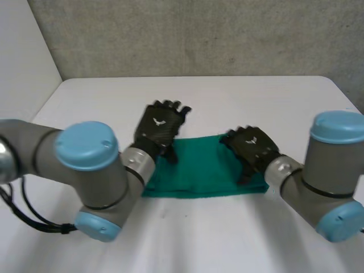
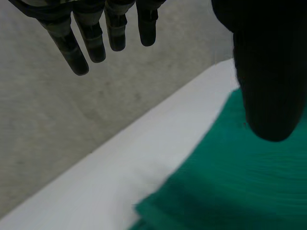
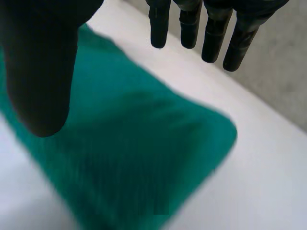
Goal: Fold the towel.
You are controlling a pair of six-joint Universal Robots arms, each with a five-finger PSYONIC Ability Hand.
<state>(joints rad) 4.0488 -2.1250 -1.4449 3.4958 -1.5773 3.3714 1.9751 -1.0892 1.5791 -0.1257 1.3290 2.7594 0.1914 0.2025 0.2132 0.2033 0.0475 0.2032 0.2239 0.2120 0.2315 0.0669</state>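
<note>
Blue-capped elbows of the left arm (image 1: pixel 85 165) and right arm (image 1: pixel 330 170) framed the green towel (image 1: pixel 199 168), which lay flat on the white table (image 1: pixel 256 96) as a band. Its long axis ran side to side, one short end toward each arm. The left hand (image 1: pixel 159 126) hung over its left end and the right hand (image 1: pixel 253 147) over its right, both with fingers straight and released, grasping nothing, probably placed one per end to take the cloth together.
</note>
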